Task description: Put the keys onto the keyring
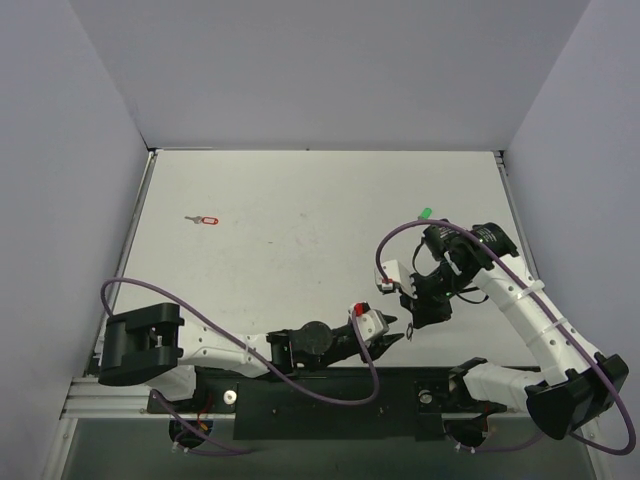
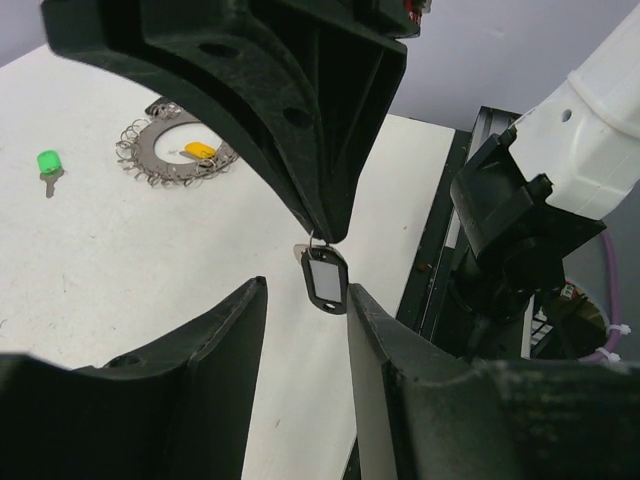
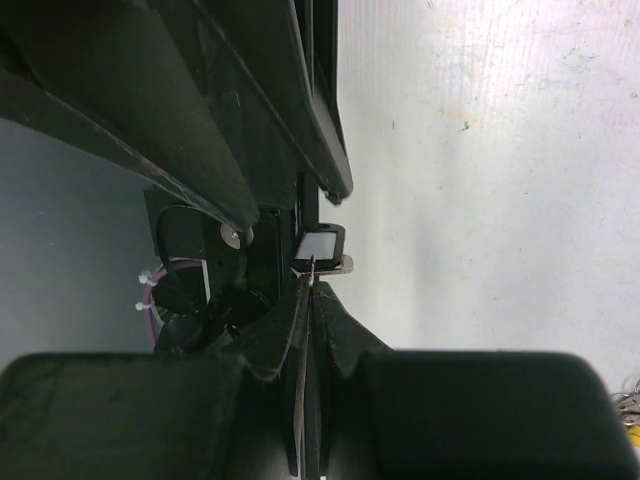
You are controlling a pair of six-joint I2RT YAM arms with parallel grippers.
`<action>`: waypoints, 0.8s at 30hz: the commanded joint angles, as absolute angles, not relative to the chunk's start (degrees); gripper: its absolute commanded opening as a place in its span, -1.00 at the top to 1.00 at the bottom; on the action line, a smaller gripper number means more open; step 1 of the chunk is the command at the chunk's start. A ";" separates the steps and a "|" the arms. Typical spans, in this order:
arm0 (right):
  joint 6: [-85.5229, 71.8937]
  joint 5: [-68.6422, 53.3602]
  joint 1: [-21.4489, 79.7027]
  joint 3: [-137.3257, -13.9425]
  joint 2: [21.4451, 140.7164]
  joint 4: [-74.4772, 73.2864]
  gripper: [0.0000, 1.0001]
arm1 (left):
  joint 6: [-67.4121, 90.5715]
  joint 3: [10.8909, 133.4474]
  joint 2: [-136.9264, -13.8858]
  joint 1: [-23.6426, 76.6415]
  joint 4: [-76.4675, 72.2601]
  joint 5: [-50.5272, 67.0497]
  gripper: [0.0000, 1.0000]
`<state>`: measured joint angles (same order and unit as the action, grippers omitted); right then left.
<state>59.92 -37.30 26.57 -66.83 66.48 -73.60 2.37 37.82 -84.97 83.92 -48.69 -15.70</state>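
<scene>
My right gripper (image 2: pixel 320 236) (image 3: pixel 312 285) (image 1: pixel 412 322) is shut on the small loop of a black-tagged key (image 2: pixel 325 280) (image 3: pixel 322 245), which hangs from its tips above the table's near edge. The key's silver blade (image 3: pixel 342 264) sticks out behind the tag. My left gripper (image 2: pixel 305 290) (image 1: pixel 392 340) is open, its fingertips level with the tag's lower end on either side and not gripping it. In the left wrist view the keyring (image 2: pixel 178 152) lies flat on the table, a spiky silver circle with a yellow-headed key (image 2: pixel 201 150) on it. The top view hides it under the right arm.
A green-headed key (image 2: pixel 47 165) (image 1: pixel 425 213) lies loose on the table beyond the keyring. A red-headed key (image 1: pixel 205 219) lies far to the left. The table's near edge and the black mounting rail (image 1: pixel 330 395) sit just below both grippers.
</scene>
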 commanded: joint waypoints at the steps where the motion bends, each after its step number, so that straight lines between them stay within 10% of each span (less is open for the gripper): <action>1: 58.80 -36.83 27.07 -68.03 66.44 -77.70 1.00 | 0.26 42.36 -87.44 84.11 -53.35 -16.00 0.08; 24: 59.50 -38.67 27.07 -67.41 66.01 -77.34 1.00 | -2.99 45.35 -91.49 83.85 -53.17 -14.68 0.41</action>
<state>59.57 -37.50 26.72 -66.83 66.48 -74.00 -2.24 42.68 -91.05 83.90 -50.52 -15.59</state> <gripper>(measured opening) 0.002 0.318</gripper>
